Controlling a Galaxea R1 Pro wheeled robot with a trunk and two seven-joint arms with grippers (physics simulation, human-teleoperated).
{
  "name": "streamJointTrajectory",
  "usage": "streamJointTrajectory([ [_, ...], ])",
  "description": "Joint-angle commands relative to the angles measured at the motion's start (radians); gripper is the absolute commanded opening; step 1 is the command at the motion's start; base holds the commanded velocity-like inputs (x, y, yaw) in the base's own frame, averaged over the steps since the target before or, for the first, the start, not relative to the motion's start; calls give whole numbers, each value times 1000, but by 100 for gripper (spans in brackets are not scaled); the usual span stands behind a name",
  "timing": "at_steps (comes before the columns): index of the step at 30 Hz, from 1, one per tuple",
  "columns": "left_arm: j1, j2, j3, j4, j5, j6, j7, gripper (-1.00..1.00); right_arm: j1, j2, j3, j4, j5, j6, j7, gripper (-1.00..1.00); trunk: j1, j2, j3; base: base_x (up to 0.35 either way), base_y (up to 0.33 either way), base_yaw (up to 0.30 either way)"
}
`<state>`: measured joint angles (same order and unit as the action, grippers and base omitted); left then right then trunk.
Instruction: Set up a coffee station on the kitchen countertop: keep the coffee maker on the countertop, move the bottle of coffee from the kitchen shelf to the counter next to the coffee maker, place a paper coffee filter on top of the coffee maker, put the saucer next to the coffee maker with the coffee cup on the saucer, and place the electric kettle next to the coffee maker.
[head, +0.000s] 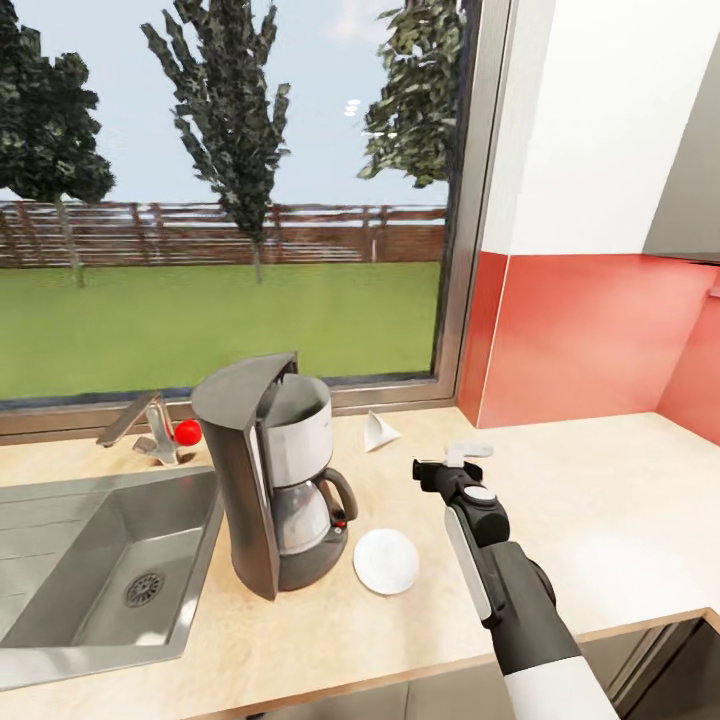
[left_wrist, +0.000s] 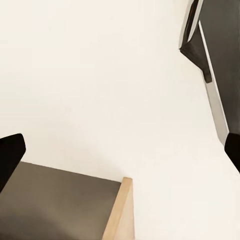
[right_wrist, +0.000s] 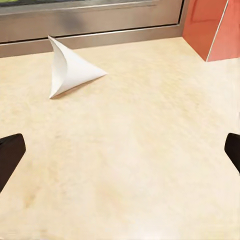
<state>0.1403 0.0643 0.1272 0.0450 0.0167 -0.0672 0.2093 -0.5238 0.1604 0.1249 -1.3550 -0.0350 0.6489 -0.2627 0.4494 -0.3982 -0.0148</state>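
The coffee maker (head: 275, 470) stands on the kitchen countertop (head: 600, 500) beside the sink, its lid tipped up. The white saucer (head: 386, 560) lies flat just right of its base. A paper coffee filter (head: 379, 432), a white cone, lies on its side near the window sill. My right gripper (head: 455, 466) hovers over the counter, right of the saucer and short of the filter (right_wrist: 70, 70); its dark fingertips (right_wrist: 9, 155) are spread wide, open and holding nothing. My left gripper (left_wrist: 120, 155) is open too, hanging over pale floor. The bottle of coffee, coffee cup and electric kettle are out of view.
An inset steel sink (head: 60, 590) with a faucet (head: 140, 425) and a red knob (head: 187, 432) takes the counter's left. A red backsplash (head: 590, 340) and the window frame close the back. The left wrist view has a wooden edge (left_wrist: 119, 210) and a dark cabinet face (left_wrist: 55, 205).
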Motion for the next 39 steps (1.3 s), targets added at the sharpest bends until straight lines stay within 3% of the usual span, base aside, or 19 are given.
streamJointTrajectory([
  [1, -1, 0, 6, 2, 2, -7, 1, 100, -1, 1, 2, 14, -5, 5, -39, 100, 1, -2, -2, 17, 0, 2],
  [4, 0, 0, 6, 2, 2, -7, 1, 100, -8, 3, 5, 48, -11, 5, -157, 100, 1, -2, -2, 7, 0, 1],
  [7, 1, 0, 6, 2, 2, -6, 1, 100, -41, 7, 6, 78, -12, 5, -187, 100, 1, -2, -2, 2, 0, 0],
  [18, 7, 7, 6, 3, 3, -6, 1, 100, -275, 14, 7, 350, -16, 4, -202, 100, 1, -2, -2, 0, 0, 0],
  [24, 7, 8, 6, 3, 3, -6, 0, 100, -341, 14, 7, 413, -16, 5, -202, 100, 1, -2, -2, 0, 0, 0],
  [39, 7, 9, 5, 3, 3, 1, -9, 100, -356, 14, 16, 431, -18, 3, -202, 100, 1, -2, -3, 53, 34, 21],
])
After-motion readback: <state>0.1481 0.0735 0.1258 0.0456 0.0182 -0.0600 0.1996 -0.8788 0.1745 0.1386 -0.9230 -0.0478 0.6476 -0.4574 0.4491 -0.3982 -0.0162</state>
